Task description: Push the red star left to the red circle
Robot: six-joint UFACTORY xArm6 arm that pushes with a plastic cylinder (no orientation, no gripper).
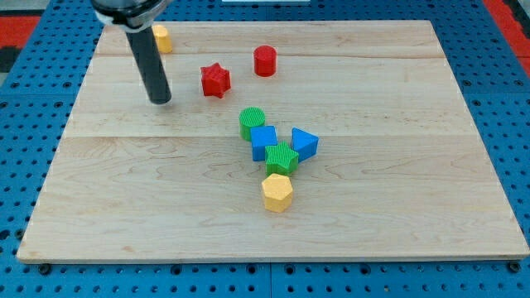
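Tip: my tip (161, 101) rests on the wooden board (397, 207), near the view's top left; it is a bare rod end, so it grasps nothing.
Red star: the red star (215, 80) lies to the view's right of the tip, near but apart.
Red circle: the red circle (265, 61) stands to the view's right of the star, a little higher, apart from it.
Yellow block behind rod: a yellow block (163, 38) sits at the view's top, partly hidden; shape unclear.
Middle cluster: a green cylinder (252, 122), a blue cube (264, 141), a green block (282, 157) and a blue triangle (304, 143) stand close together.
Yellow hexagon: the yellow hexagon (277, 192) lies just below the cluster.
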